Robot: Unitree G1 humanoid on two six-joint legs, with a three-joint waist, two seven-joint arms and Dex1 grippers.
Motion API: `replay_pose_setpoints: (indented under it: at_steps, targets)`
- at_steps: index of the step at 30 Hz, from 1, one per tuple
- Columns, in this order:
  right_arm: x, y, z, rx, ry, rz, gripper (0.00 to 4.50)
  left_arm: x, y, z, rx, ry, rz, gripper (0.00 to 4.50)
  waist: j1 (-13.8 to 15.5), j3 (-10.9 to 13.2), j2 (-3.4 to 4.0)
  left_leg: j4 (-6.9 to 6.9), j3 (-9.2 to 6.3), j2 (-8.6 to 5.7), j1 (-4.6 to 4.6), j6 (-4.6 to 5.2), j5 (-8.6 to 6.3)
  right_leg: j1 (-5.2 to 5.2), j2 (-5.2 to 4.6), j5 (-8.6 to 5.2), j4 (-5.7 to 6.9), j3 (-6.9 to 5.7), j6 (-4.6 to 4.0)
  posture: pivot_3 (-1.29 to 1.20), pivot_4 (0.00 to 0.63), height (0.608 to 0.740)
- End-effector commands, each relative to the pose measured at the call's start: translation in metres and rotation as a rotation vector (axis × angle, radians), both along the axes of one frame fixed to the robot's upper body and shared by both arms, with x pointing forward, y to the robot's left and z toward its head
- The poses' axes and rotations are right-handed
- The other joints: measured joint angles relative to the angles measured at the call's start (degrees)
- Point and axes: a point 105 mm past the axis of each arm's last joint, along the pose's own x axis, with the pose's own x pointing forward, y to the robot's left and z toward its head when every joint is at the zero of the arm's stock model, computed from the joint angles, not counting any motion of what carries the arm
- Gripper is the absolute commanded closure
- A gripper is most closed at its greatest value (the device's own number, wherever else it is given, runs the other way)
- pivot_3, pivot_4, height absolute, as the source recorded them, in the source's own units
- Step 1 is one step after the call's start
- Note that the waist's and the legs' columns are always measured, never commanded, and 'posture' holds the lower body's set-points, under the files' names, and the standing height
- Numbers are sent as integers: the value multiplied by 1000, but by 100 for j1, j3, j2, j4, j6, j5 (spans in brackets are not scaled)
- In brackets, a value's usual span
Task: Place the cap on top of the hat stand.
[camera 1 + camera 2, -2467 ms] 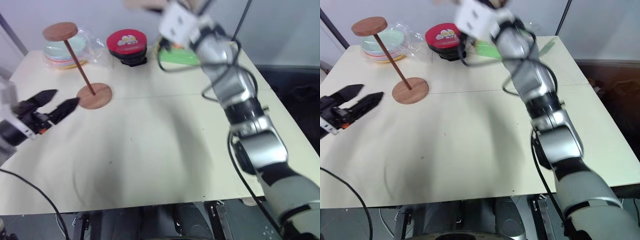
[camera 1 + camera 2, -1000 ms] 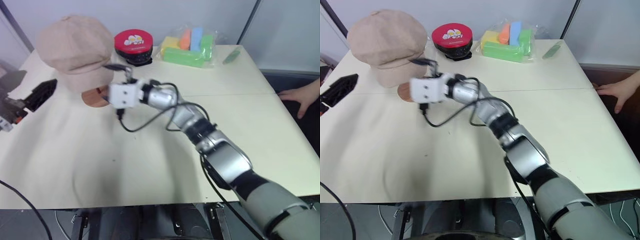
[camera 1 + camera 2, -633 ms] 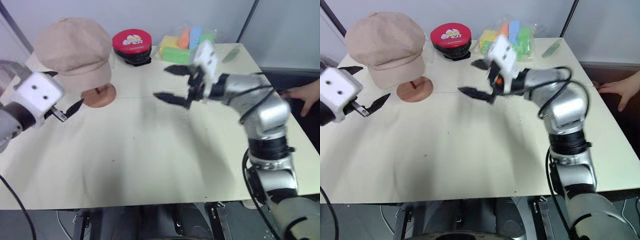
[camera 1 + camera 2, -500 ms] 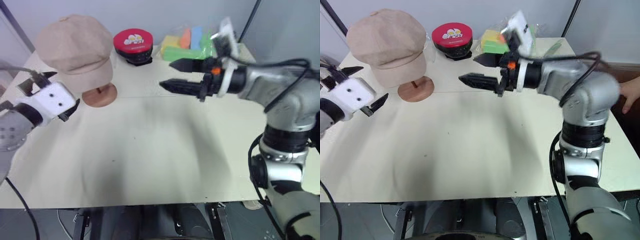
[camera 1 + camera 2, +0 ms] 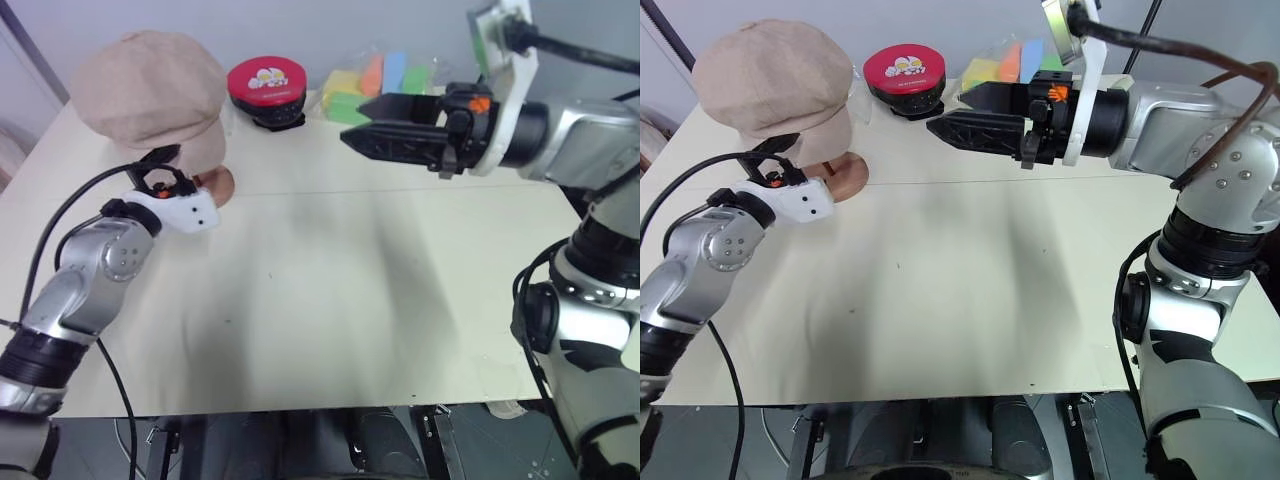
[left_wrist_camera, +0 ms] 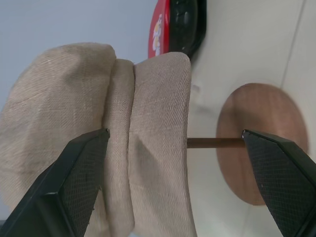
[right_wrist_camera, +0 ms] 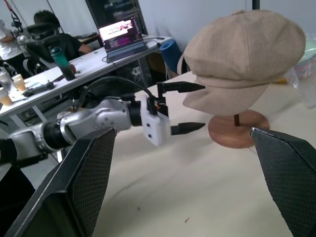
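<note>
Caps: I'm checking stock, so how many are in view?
1: the cap sits on the stand at the table's far left. None seems hidden.

A pale cream table with a faint seam running across it. At its far edge sits a round red-and-black item with a cartoon print on its lid. Just beside it lies a clear plastic bag of foam blocks — green, yellow, orange and blue. Beyond the table, in the right wrist view, an open laptop glows on a long desk — a green bottle stands near it, and a seated person is behind
</note>
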Motion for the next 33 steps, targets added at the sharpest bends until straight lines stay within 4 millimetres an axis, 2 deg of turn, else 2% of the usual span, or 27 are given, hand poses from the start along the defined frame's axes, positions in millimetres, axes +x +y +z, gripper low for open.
replay_pose_setpoints:
  at_steps: [1,3,6,9,10,14,16,22,29,33]
  targets:
    - [-8,-4,17,27,-72,4,16,4,2,15,11,-75,15,246,1,0,0,0,0,0,0,0,0,0,-1,0,0,0,0,0,150,740]
    - [-9,-5,18,26,-77,2,0,6,4,15,5,-73,20,886,-1,0,0,0,0,1,-2,0,0,0,-3,0,0,0,1,0,150,740]
    - [-10,-7,19,24,-86,-2,0,6,3,12,4,-61,7,2377,3,0,0,0,-2,3,-1,0,0,0,-3,0,0,0,1,0,150,740]
    - [-11,-8,20,22,-95,-6,0,4,5,14,-4,-70,2,4051,3,-1,-1,0,-3,6,-2,0,0,0,-4,0,0,0,1,0,150,740]
    - [-12,-8,20,21,-97,-5,0,3,7,16,-10,-79,0,4461,2,-1,-1,1,-4,7,-1,0,0,0,-4,0,0,0,1,0,150,740]
    - [-13,-8,19,14,-106,-3,0,-5,25,33,-135,-142,-7,4461,-10,-2,2,0,-4,10,1,0,0,1,-4,0,1,1,1,0,150,740]
    - [-13,-8,19,13,-107,-5,0,-13,32,40,-139,-166,-67,4461,-11,-2,2,0,-9,12,1,0,0,-1,-5,0,1,2,1,0,150,740]
    - [-10,-8,15,6,-100,-10,0,-40,41,46,68,-160,-316,4461,10,-2,4,-5,-9,16,0,0,0,-6,-13,0,0,7,0,0,150,740]
    - [-5,-9,12,-4,-88,-18,0,-45,59,48,176,-101,-401,4461,25,-2,3,1,1,9,-3,1,0,-2,-12,0,-2,0,0,0,150,740]
    - [-3,-10,10,-10,-81,-34,0,-46,64,56,237,-98,-434,4461,5,-2,2,1,3,6,-4,1,0,-2,-9,0,0,-1,1,0,150,740]
